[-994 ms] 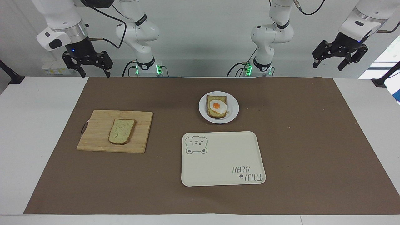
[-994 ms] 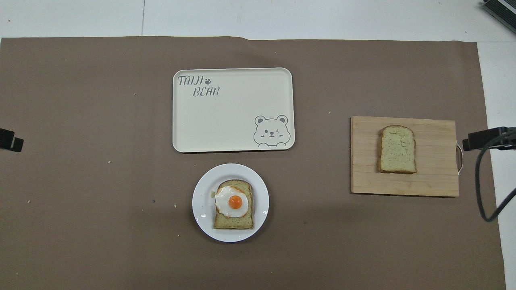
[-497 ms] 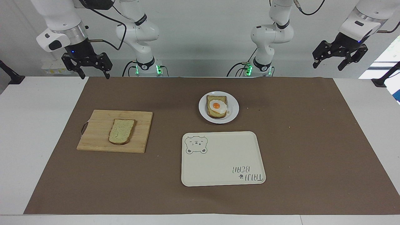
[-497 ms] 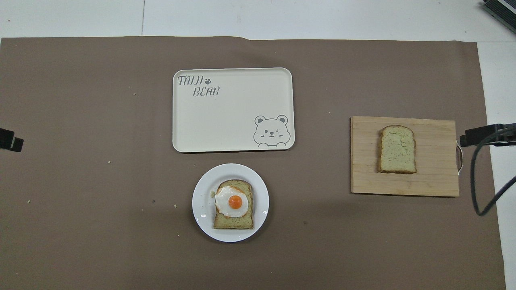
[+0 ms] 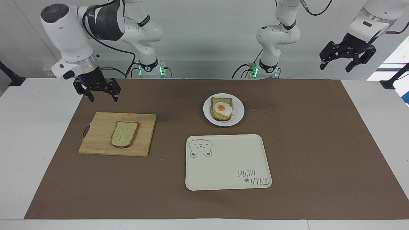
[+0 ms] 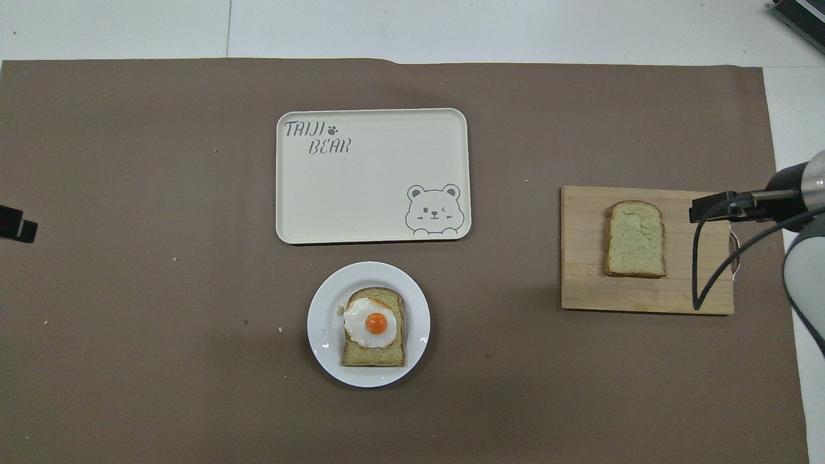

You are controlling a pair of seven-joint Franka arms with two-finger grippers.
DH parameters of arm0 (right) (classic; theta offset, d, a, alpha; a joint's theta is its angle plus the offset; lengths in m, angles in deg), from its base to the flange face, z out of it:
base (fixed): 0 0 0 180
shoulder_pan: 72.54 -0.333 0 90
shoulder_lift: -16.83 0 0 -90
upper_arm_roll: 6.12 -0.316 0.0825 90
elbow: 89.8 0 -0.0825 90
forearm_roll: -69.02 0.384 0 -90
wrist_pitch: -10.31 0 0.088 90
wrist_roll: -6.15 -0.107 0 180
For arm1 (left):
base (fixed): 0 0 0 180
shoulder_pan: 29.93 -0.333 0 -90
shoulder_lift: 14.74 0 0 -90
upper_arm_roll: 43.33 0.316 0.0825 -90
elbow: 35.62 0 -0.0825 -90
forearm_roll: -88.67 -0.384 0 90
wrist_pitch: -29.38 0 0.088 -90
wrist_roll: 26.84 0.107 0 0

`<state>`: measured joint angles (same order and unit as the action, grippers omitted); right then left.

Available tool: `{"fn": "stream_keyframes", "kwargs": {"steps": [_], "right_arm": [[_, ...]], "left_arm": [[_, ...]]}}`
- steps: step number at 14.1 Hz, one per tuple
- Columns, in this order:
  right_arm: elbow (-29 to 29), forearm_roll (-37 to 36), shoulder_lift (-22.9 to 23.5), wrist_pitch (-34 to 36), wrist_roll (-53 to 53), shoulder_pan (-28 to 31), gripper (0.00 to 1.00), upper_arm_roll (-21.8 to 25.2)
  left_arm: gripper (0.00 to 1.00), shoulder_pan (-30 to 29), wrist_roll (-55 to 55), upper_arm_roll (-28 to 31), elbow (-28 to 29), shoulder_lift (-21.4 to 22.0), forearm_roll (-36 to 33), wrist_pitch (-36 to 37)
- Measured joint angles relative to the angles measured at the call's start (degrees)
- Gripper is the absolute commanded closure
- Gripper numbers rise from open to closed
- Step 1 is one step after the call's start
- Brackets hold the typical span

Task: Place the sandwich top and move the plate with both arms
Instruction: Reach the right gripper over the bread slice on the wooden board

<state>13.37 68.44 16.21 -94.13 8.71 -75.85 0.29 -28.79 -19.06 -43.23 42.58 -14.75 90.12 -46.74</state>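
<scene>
I hold the right hand (image 5: 99,95) released and empty, raised over the cutting board (image 5: 96,140), at the right arm's end. The sandwich top (image 5: 124,134) lies flat on that board, below the hand and slightly toward the table's middle; its long axis runs toward and away from the robots, rounded end pointing away. The left hand (image 5: 346,59), also released, waits high at the left arm's end, so the right arm is nearer. The plate (image 5: 238,118) with the egg-topped slice (image 5: 221,109) sits mid-table, nearer the robots than the tray (image 5: 223,185).
</scene>
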Motion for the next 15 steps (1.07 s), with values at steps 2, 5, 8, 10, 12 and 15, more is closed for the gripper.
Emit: {"fn": "stream_keyframes", "kwargs": {"steps": [2, 5, 8, 10, 12, 15], "right_arm": [[0.8, 0.0, 2.5, -3.4, 0.0, 0.2, 0.00, 0.0], [2.2, 0.4, 6.8, -10.0, 0.0, 0.9, 0.00, 0.1], [3.4, 2.9, 10.6, -15.2, 0.0, 1.2, 0.00, 0.1], [3.9, 4.9, 13.1, -18.4, 0.0, 1.7, 0.00, 0.1], [4.1, 5.8, 15.6, -20.3, 0.0, 2.2, 0.00, 0.1], [5.3, 6.0, 17.1, -21.6, 0.0, 3.0, 0.00, 0.1]], "left_arm": [[0.00, 0.0, 0.0, 0.0, 0.0, 0.0, 0.0, 0.0], [0.00, 0.0, 0.0, 0.0, 0.0, 0.0, 0.0, 0.0], [0.00, 0.0, 0.0, 0.0, 0.0, 0.0, 0.0, 0.0], [0.00, 0.0, 0.0, 0.0, 0.0, 0.0, 0.0, 0.0], [0.00, 0.0, 0.0, 0.0, 0.0, 0.0, 0.0, 0.0], [0.00, 0.0, 0.0, 0.0, 0.0, 0.0, 0.0, 0.1]]}}
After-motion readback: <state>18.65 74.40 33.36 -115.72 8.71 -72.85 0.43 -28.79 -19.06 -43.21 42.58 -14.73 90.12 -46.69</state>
